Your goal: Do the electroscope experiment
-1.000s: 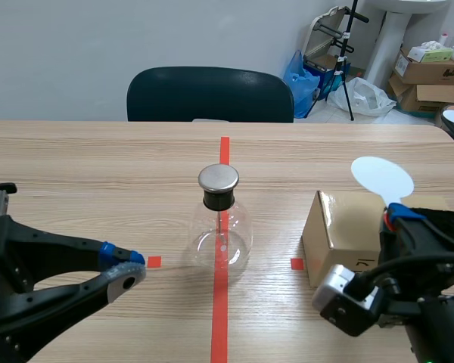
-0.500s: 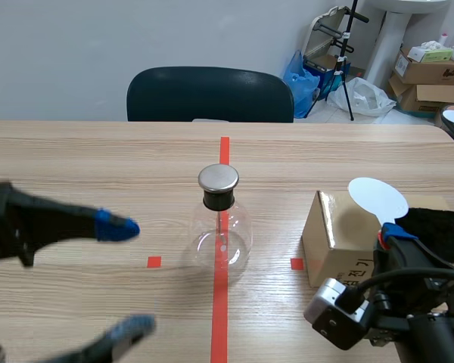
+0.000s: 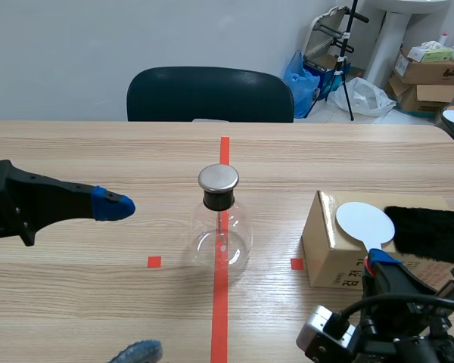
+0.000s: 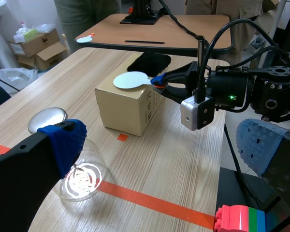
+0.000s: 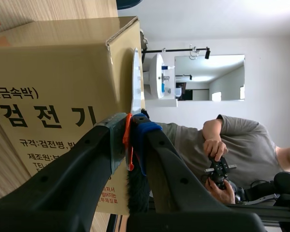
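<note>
Scene: your left gripper (image 3: 125, 278) has sprung wide beside flask (image 3: 221, 227) on centre tape; right gripper (image 3: 382, 266) lowered white disc (image 3: 365, 222) onto box top, beside fur (image 3: 426, 233)
Left wrist: flask by one finger
Right wrist: disc handle pinched tight; disc being set down on box, release next

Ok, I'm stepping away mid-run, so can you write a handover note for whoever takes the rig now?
Left gripper: fingers open, empty, beside the electroscope flask.
Right gripper: shut on the handle of the white disc paddle, disc close by the cardboard box; black fur cloth lies on the box.
Done: paddle in hand.
To do: probably let go of it on the box; whether it was rubbed, cannot tell.
</note>
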